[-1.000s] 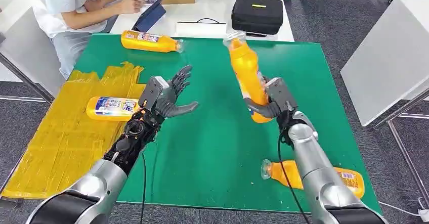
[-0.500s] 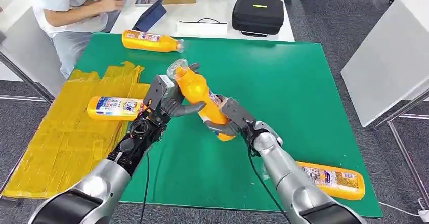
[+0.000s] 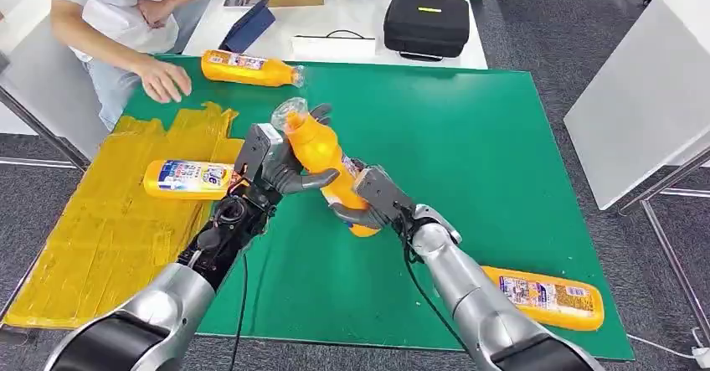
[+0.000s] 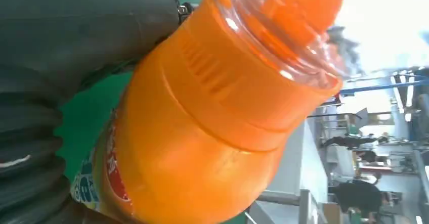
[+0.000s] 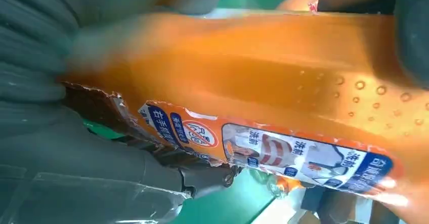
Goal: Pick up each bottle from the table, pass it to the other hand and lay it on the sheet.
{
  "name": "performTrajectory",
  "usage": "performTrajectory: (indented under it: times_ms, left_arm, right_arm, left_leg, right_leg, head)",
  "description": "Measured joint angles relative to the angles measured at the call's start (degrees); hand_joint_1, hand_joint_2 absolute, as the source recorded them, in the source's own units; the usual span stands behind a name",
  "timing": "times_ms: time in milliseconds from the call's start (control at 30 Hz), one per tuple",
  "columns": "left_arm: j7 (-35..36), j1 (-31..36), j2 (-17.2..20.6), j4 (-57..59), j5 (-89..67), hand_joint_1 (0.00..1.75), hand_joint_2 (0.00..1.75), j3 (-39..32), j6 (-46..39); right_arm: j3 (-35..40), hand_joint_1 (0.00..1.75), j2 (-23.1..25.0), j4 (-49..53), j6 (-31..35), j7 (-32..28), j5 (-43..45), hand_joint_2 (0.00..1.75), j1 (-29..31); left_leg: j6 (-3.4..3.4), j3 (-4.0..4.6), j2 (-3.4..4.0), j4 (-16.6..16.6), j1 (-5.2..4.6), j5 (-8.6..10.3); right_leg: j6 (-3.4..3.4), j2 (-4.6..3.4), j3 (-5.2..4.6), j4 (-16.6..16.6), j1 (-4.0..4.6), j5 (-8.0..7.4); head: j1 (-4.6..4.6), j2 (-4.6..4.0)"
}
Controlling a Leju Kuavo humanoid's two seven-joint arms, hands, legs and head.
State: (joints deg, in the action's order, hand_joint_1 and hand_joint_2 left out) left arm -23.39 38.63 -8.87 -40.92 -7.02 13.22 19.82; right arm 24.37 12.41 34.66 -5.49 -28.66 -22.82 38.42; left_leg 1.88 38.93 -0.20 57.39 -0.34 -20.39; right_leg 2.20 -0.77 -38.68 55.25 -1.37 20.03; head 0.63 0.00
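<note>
Between both hands' fingers (image 3: pixel 311 179), gripped: tilted orange bottle (image 3: pixel 322 153), clear cap, torn label

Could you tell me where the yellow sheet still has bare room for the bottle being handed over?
The crinkled yellow plastic sheet is bare along its near half, below the labelled orange bottle lying on it. Its far corner is tight: a person's hand hovers there, beside another orange bottle on the green mat. The left hand crowds the sheet's inner edge.
</note>
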Motion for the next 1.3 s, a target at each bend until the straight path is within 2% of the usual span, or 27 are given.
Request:
performTrajectory:
  times_ms: [433,467,500,767,1000,1200,1300]
  left_arm:
    - [-1.12,0.48,0.31,1.27,1.11,1.75,1.75,0.33,-0.77]
    - [-1.29,0.47,0.33,1.29,1.11,1.75,1.75,0.35,-0.83]
    - [-1.4,0.47,0.35,1.31,1.11,1.75,1.75,0.37,-0.85]
    - [-1.66,-0.33,1.33,1.09,1.81,1.75,1.75,0.02,-2.65]
    - [-1.92,-2.33,3.39,-0.85,3.12,1.75,1.75,-2.38,-5.61]
    - [-0.72,-4.06,5.36,-3.94,-7.53,1.75,1.75,-4.09,-22.7]
    - [-0.5,-5.29,5.9,-6.04,-9.2,1.75,1.75,-4.77,-24.13]
  right_arm:
    - [1.64,1.75,-0.79,1.82,3.74,-0.3,1.68,1.75,-0.76]
    - [1.82,1.41,-0.79,1.82,4.0,-0.32,1.55,1.75,-0.76]
    - [1.99,0.0,-0.79,1.82,4.16,-0.3,1.55,1.75,-0.76]
    - [3.06,0.0,-0.74,2.89,7.24,-1.92,0.79,1.75,-0.48]
    - [3.26,0.0,-2.84,9.17,11.17,0.02,0.22,1.75,-1.3]
    - [2.86,0.0,-6.73,19.13,15.09,3.79,-3.85,1.75,-5.34]
    - [2.16,0.0,-9.21,25.63,16.59,6.04,-7.17,1.75,-8.49]
  left_leg:
    - [0.0,0.0,0.0,0.0,0.0,0.0]
    - [0.0,0.0,0.0,0.0,0.0,0.0]
    - [0.0,0.0,0.0,0.0,0.0,0.0]
    - [0.0,0.0,0.01,0.0,0.0,0.0]
    - [0.0,0.0,0.01,0.0,0.0,0.0]
    - [0.0,0.0,-0.01,0.0,0.0,0.0]
    - [0.0,0.03,-0.04,0.0,0.0,-0.01]
  right_leg:
    - [0.0,0.0,0.0,0.0,0.0,0.0]
    - [0.0,0.0,0.0,0.0,0.0,0.0]
    - [0.0,0.0,0.0,0.0,0.0,0.0]
    - [0.0,-0.01,0.0,0.0,0.0,0.0]
    - [0.0,0.0,-0.01,0.0,0.0,0.0]
    - [-0.01,0.01,-0.03,0.0,0.0,0.01]
    - [-0.02,0.03,-0.02,-0.01,-0.01,0.03]
  head:
    - [-0.02,0.0]
    - [0.0,0.0]
    - [-0.02,0.0]
    - [-0.02,0.0]
    - [-0.04,0.0]
    - [-0.02,0.0]
    - [-0.04,0.0]
